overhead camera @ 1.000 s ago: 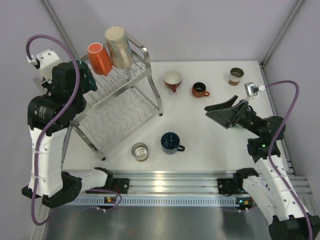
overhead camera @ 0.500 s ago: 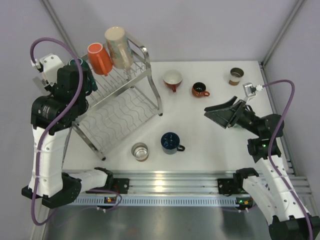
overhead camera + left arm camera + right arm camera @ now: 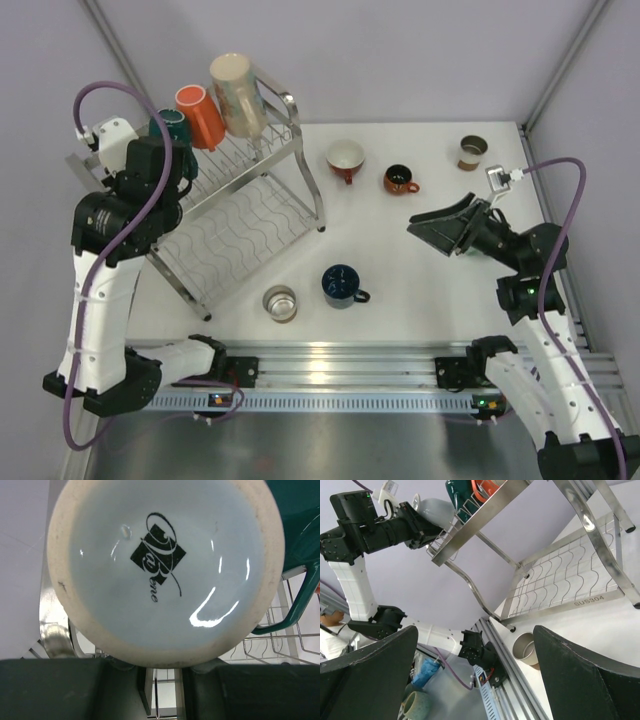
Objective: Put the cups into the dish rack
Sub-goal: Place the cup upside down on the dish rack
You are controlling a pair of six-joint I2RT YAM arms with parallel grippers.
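A pale blue cup (image 3: 165, 565) fills the left wrist view bottom-on, and my left gripper (image 3: 164, 680) is shut on it beside the dish rack's (image 3: 250, 230) upper tier. A dark teal mug (image 3: 170, 125), an orange cup (image 3: 200, 117) and a tall beige cup (image 3: 236, 95) sit on that tier. On the table stand a red cup (image 3: 346, 158), a small brown mug (image 3: 401, 180), a brown cup (image 3: 472, 152), a navy mug (image 3: 342, 285) and a grey cup (image 3: 280, 303). My right gripper (image 3: 430, 228) hangs open above the table's right side, holding nothing.
The left arm (image 3: 130, 200) stands over the rack's left end and hides the held cup from above. The rack's lower tier (image 3: 570, 575) holds nothing. Grey walls close in behind and at both sides, and an aluminium rail (image 3: 340, 360) runs along the near edge.
The left arm has shifted right toward the rack with the pale blue cup, uncovering more of the teal mug. The right arm has barely moved.
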